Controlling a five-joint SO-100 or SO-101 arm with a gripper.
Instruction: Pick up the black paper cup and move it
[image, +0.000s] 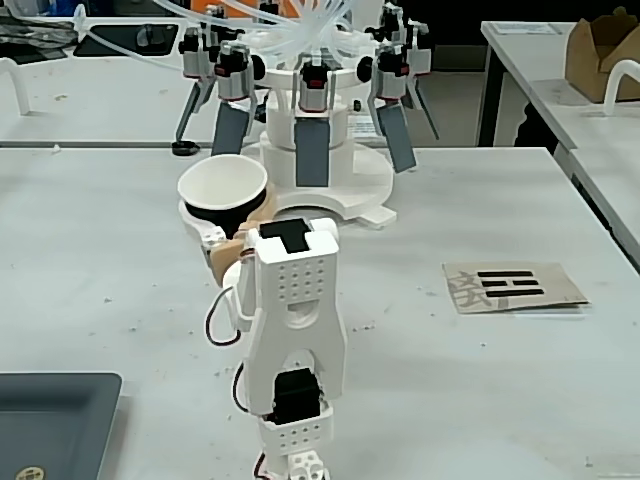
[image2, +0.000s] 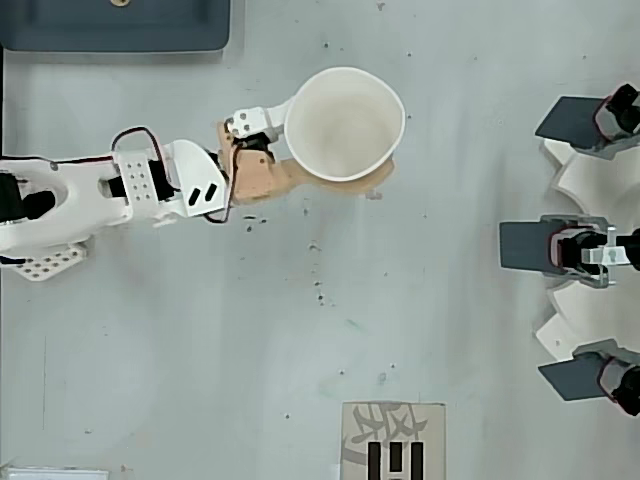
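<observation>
The black paper cup (image: 223, 205) is upright and held off the table, its white inside (image2: 345, 122) open to the overhead view. My gripper (image: 228, 222) (image2: 340, 130) is shut on the cup, a white finger on one side and a tan finger (image2: 262, 178) on the other. The white arm (image: 292, 330) stands in front of the cup in the fixed view and hides its lower wall.
A white stand (image: 310, 170) with several grey paddle-like arms (image2: 540, 246) sits behind the cup. A cardboard card with black bars (image: 512, 286) (image2: 393, 456) lies on the table. A dark tray (image: 50, 420) (image2: 115, 25) sits at the table's edge.
</observation>
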